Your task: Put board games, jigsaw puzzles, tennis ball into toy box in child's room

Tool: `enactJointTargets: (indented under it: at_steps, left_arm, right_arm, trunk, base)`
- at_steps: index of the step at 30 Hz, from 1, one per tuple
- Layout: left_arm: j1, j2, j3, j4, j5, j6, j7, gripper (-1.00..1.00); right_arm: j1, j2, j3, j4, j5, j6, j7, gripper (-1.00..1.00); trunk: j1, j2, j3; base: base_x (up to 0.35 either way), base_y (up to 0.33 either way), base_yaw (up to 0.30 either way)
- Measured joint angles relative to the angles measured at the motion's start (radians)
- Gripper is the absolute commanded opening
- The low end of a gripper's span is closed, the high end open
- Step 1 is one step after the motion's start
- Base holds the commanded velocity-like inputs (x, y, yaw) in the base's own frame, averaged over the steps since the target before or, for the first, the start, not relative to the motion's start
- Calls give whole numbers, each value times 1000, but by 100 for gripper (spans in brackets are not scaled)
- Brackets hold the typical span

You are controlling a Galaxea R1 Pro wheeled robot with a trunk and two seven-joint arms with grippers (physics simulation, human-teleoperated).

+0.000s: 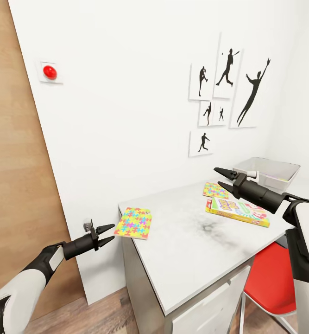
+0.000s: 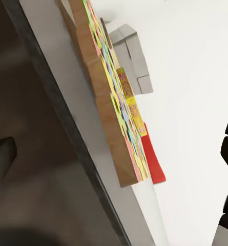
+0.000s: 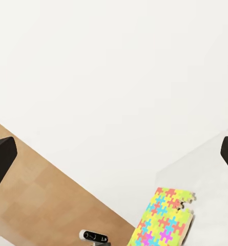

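Both pincers are empty and spread open. On the left arm, the black two-finger pincer point(image 1: 107, 234) hangs in the air just beside the back left corner of the light grey tabletop point(image 1: 191, 250), its tips pointing toward the nearer thin square jigsaw puzzle with a yellow, pink, blue and green pattern point(image 1: 134, 223) but not touching it. This puzzle lies flat at the tabletop's corner, close to the edge; the left wrist view shows it edge-on point(image 2: 119, 102), with a brown underside. On the right arm, the black pincer point(image 1: 223, 179) is released too and hovers above the far part of the tabletop, near the second multicoloured puzzle square point(image 1: 215, 190).

Just beside that second puzzle lies the flat rectangular board game box printed in green, yellow and red point(image 1: 237, 211), flat on the tabletop. Behind both, at the far end against the white wall, stands the light grey toy box with sloping sides point(image 1: 267, 172). I cannot tell from here what is inside it; only a bit of its inner wall is visible.

My judgement is that the task is at an early stage, at least for what the pictures show: two puzzles and one board game are outside the toy box, and nothing is grasped. The left arm seems ready to take the nearer puzzle. A red chair point(image 1: 271, 278) stands under the tabletop on the right.
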Motion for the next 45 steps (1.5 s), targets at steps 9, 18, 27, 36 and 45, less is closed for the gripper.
enactJointTargets:
  at_steps: [9,18,27,36,45]
  left_arm:
    - [0,0,0,0,0,0,0,100]
    - [0,-1,0,0,0,0,0,100]
    - [0,-2,0,0,0,0,0,100]
    - [0,-2,4,0,6,3,-1,-100]
    - [0,-2,7,0,5,-24,-2,-100]
  right_arm:
    - [0,0,0,0,0,0,0,100]
    - [0,1,2,0,0,0,0,100]
    - [0,0,3,0,0,0,0,100]
    - [0,1,3,0,1,0,0,100]
    - [0,2,5,0,2,0,0,100]
  trunk:
    - [0,0,3]
    - [0,0,6]
    - [0,0,6]
    - [0,0,6]
    - [0,0,6]
  base:
    - [17,1,-97]
    - [47,8,-56]
    - [1,0,-2]
    - [0,0,0]
    - [0,0,0]
